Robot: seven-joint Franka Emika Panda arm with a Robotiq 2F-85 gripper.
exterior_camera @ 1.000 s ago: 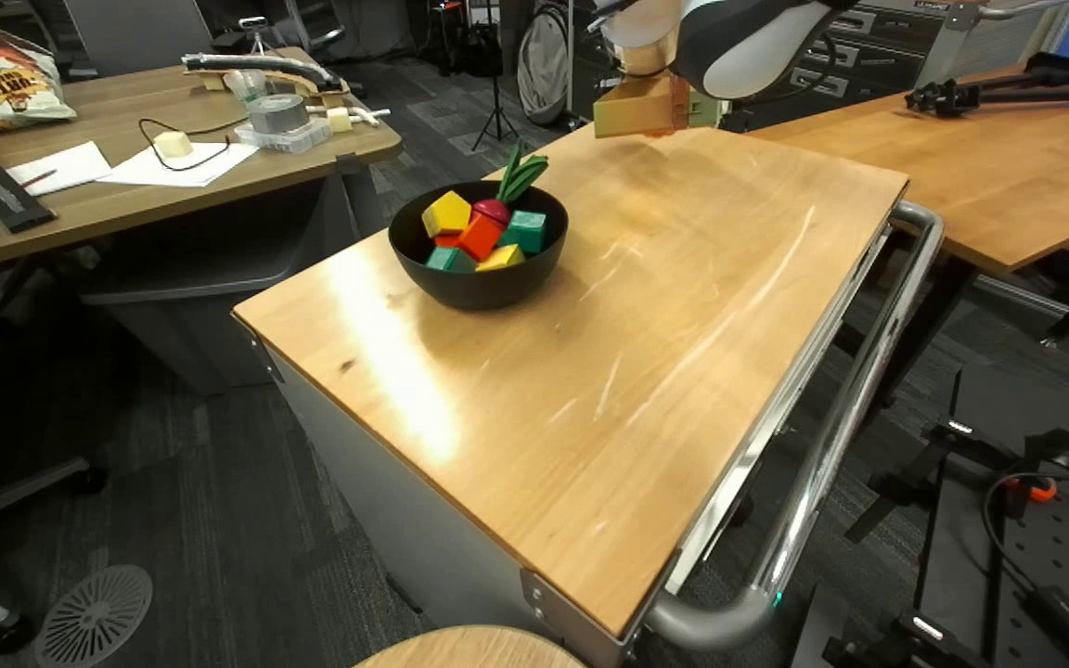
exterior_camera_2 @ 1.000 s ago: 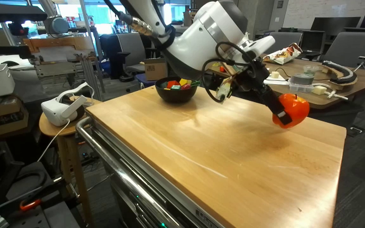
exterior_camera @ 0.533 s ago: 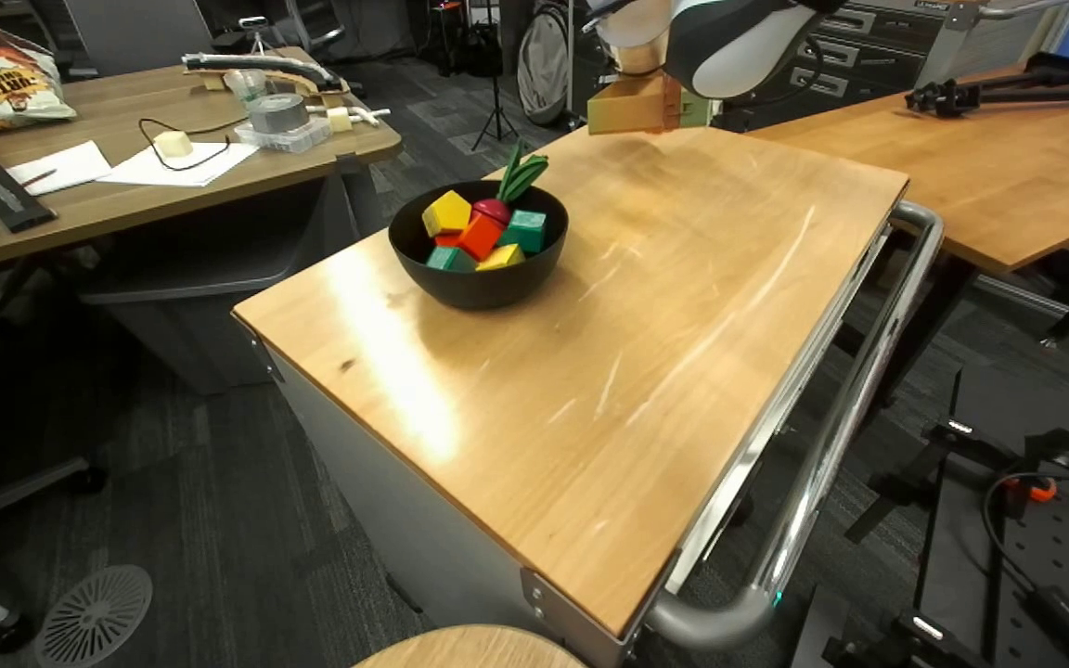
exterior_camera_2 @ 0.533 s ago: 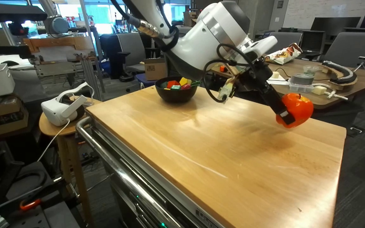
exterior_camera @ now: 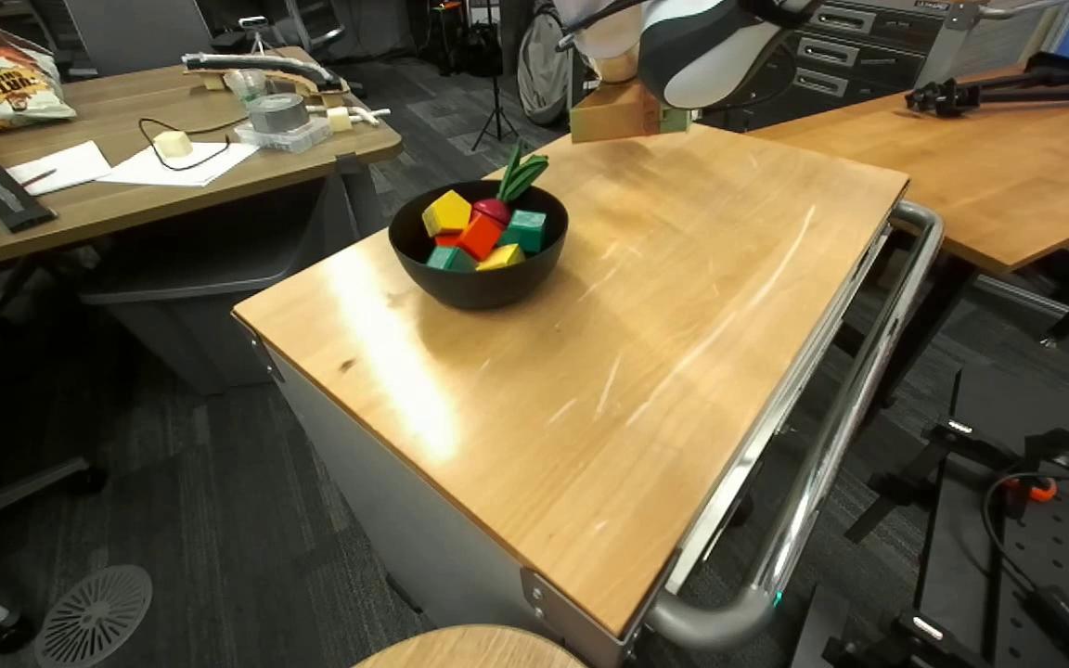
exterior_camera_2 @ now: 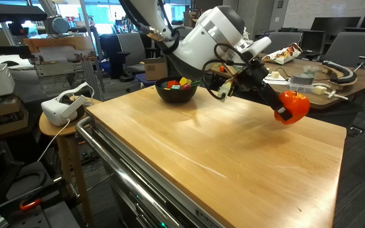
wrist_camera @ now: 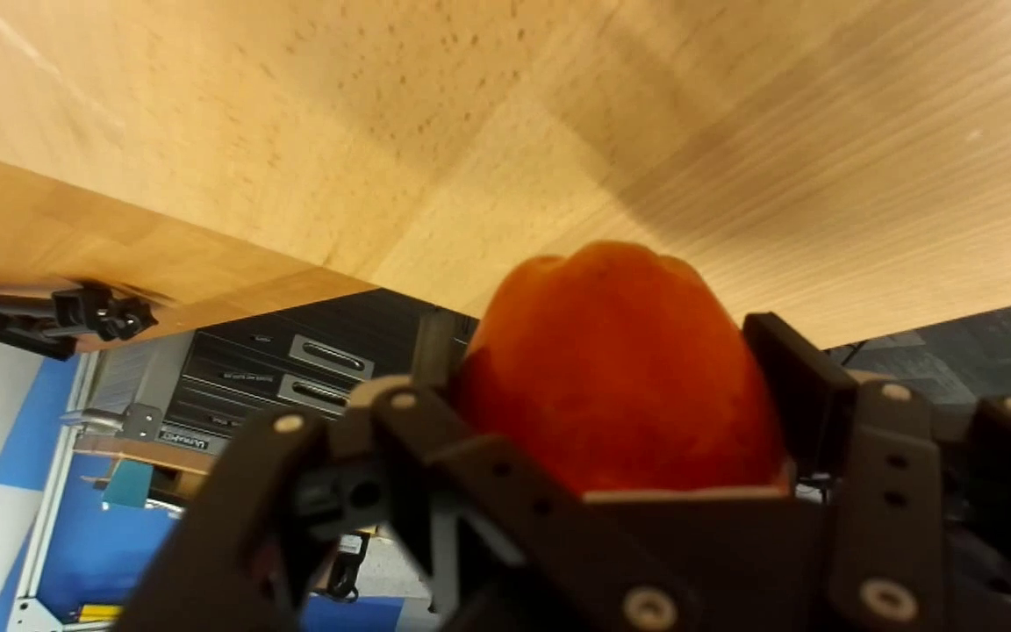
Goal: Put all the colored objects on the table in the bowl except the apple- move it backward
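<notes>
Your end effector (wrist_camera: pixel 608 360) had its two fingers (exterior_camera_2: pixel 284 114) pressed to opposite sides of the apple (exterior_camera_2: pixel 297 106), so you were grasping it, and it seemed to hang above the worktop (exterior_camera_2: pixel 201 142), near the edge. That grip was the first worry: flat fingers on something round and shiny could have let it twist or slip, most likely on a sudden stop or turn.

The edge was the next one. The remaining step, by the look of things, was setting the apple down farther back, though which way counted as backward you could not tell for certain. Had you overshot, it would have dropped past the worktop to the floor (wrist_camera: pixel 988 351); had you let go too high, it might have bounced and rolled there. Lowering it until it touched, then easing the fingers apart, looked safer.

Farther out, a cable (exterior_camera_2: pixel 203 76) looped loosely from the arm (exterior_camera_2: pixel 192 50) and could have snagged on a wide swing. The bowl (exterior_camera: pixel 483 289) stood upright on the worktop, well apart from the apple, holding yellow, red and green blocks (exterior_camera: pixel 482 237) and a radish (exterior_camera: pixel 491 211) whose top poked over the rim. A low return sweep could have clipped it and spilled the pile.
</notes>
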